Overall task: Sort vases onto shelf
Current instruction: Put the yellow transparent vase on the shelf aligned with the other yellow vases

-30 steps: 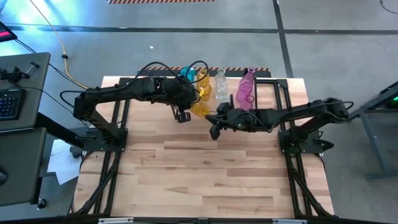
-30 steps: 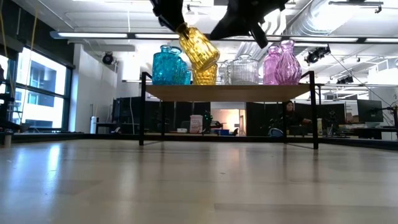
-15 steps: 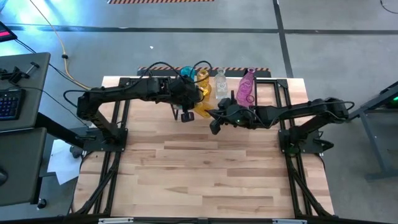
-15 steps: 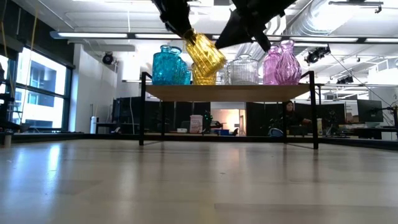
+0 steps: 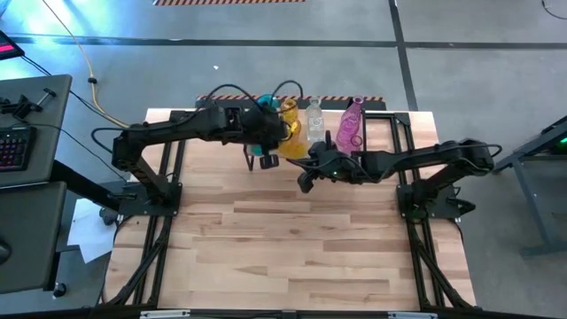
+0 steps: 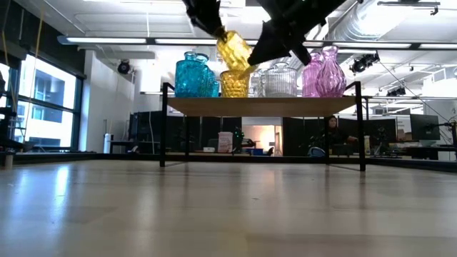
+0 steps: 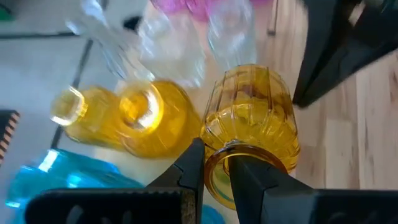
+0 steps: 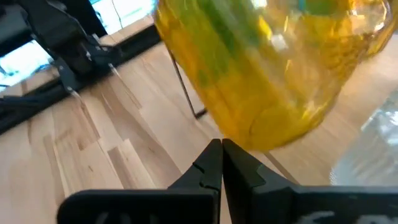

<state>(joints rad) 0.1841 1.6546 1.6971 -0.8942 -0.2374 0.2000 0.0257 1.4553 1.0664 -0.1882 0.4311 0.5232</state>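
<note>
Left gripper (image 7: 214, 163) is clamped on the rim of a tilted yellow vase (image 6: 233, 50), held above the shelf (image 6: 261, 105) beside a standing yellow vase (image 6: 234, 83), while the right gripper (image 8: 221, 163), fingers together and empty, waits just beneath.

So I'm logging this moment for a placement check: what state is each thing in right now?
Held yellow vase: tilted, in the air above the shelf, gripped at its rim.
Left gripper: shut on the held yellow vase.
Right gripper: shut, empty, beside that vase.
Shelf: carries teal, yellow, clear and pink vases, all upright.
</note>
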